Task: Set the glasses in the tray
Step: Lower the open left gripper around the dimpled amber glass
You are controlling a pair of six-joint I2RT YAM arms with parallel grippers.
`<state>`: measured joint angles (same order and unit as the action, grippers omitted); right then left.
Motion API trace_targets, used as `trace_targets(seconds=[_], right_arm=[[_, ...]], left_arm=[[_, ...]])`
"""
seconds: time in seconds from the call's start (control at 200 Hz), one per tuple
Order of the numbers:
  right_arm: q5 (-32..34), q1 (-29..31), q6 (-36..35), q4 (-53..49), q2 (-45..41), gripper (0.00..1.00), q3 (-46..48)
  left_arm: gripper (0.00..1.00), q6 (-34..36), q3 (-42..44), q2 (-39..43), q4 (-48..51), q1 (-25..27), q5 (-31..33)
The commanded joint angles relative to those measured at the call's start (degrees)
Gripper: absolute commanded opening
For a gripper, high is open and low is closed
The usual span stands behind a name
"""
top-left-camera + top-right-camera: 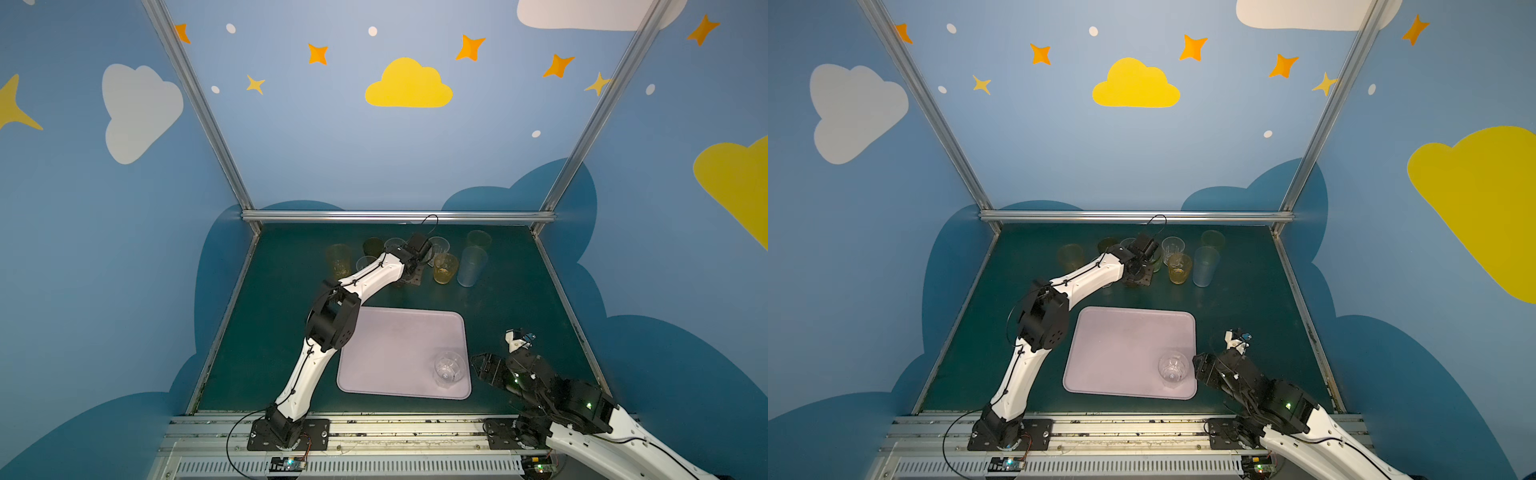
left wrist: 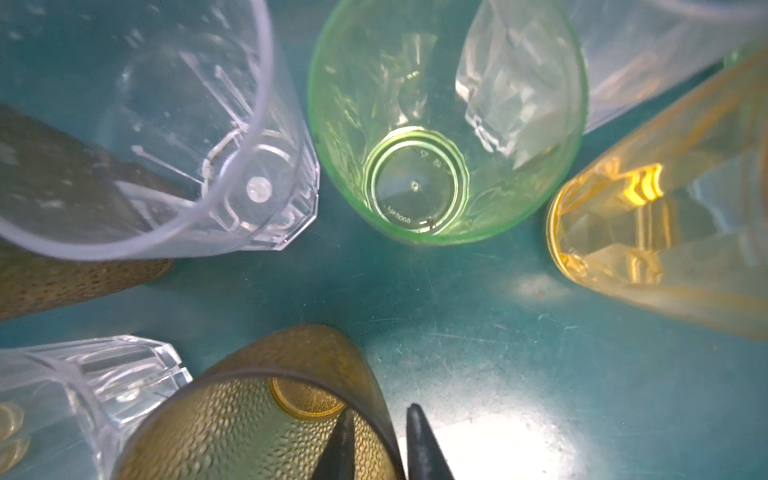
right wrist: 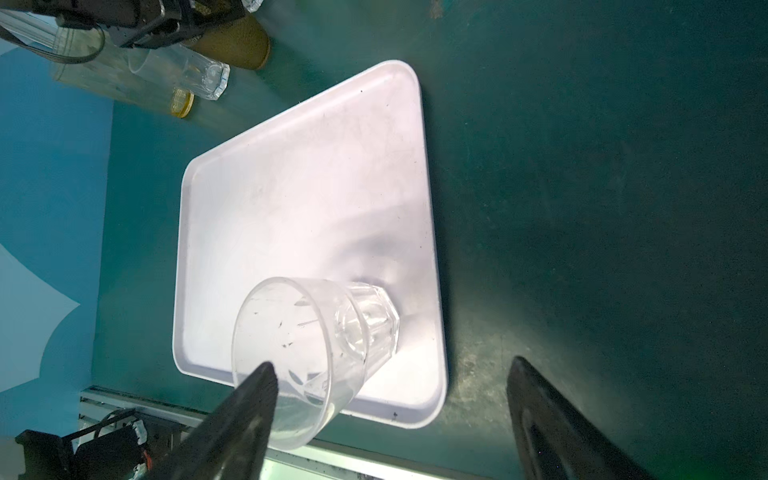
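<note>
One clear glass (image 3: pixel 316 345) stands in the tray (image 3: pixel 291 187) by my wide-apart right tool (image 3: pixel 390 363); my left tool (image 2: pixel 379 409) straddles the brown glass (image 2: pixel 249 428) at its rim for a wall pinch, clamped or not I cannot tell.

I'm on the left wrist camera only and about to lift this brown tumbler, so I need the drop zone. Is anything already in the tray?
Observer: One clear faceted tumbler stands upright in the tray, at its near right corner; the rest is bare.
Operator: Where is the tray from here?
Observer: Nearer the arm bases than the standing glasses, with bare table between.
Operator: Is the right arm in the way?
Observer: The right gripper hangs open just off the tray's right edge, beside that clear tumbler, holding nothing.
</note>
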<state>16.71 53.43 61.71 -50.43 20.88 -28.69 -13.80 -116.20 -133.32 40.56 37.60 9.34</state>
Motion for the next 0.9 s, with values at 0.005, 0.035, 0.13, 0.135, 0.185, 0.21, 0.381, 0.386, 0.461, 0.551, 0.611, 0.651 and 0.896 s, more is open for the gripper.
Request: trace_targets(seconds=[0.005, 0.035, 0.13, 0.135, 0.185, 0.21, 0.381, 0.386, 0.461, 0.551, 0.611, 0.651, 0.896], right_arm=[[0.6, -0.21, 0.25, -0.89, -0.84, 0.86, 0.37], [0.61, -0.3, 0.25, -0.86, -0.88, 0.86, 0.44], [0.63, -0.31, 0.15, -0.84, -0.94, 0.86, 0.31], [0.66, -0.37, 0.16, -0.82, -0.98, 0.86, 0.39], [0.52, -0.34, 0.16, -0.89, -1.07, 0.86, 0.46], [0.52, -0.36, 0.16, -0.9, -1.02, 0.86, 0.45], [0.21, -0.42, 0.13, -0.85, -1.51, 0.86, 0.6], [0.23, -0.38, 0.1, -0.92, -1.53, 0.86, 0.58], [0.18, -0.43, -0.17, -0.91, -1.68, 0.86, 0.46], [0.15, -0.43, -0.32, -1.1, -1.97, 0.86, 0.29], [0.0, -0.43, -0.28, -1.24, -2.38, 0.86, 0.14], [-0.12, -0.43, -0.32, -1.27, -2.7, 0.86, 0.12], [-0.53, -0.52, -0.26, -2.49, -4.8, 0.86, -0.08]], left_arm=[[0.19, 0.27, -1.57, -0.38, 1.53, -0.25, -0.03], [0.18, 0.36, -1.64, -0.41, 1.61, -0.25, 0.04], [0.18, 0.28, -1.9, -0.53, 2.1, -0.25, 0.75], [0.18, 0.27, -1.91, -0.53, 2.13, -0.25, 0.75], [0.18, 0.33, -2.23, -0.56, 2.61, -0.23, 0.76], [0.16, 0.38, -2.35, -0.62, 2.83, -0.25, 0.85], [0.05, 0.27, -2.93, -0.25, 4.16, -0.2, 0.86], [0.04, 0.27, -2.95, -0.26, 4.17, -0.18, 0.81], [0.04, 0.23, -2.59, 0.5, 4.18, -0.02, 0.67], [0.04, 0.26, -2.49, 1.33, 4.22, 0.47, 0.64], [0.04, 0.1, -2.62, 1.72, 4.68, 0.81, 0.84], [0.04, 0.01, -2.68, 2.06, 5.04, 1.07, 1.06], [0.04, -1.28, 1.71, 6.94, 4.61, 2.57, 2.44]])
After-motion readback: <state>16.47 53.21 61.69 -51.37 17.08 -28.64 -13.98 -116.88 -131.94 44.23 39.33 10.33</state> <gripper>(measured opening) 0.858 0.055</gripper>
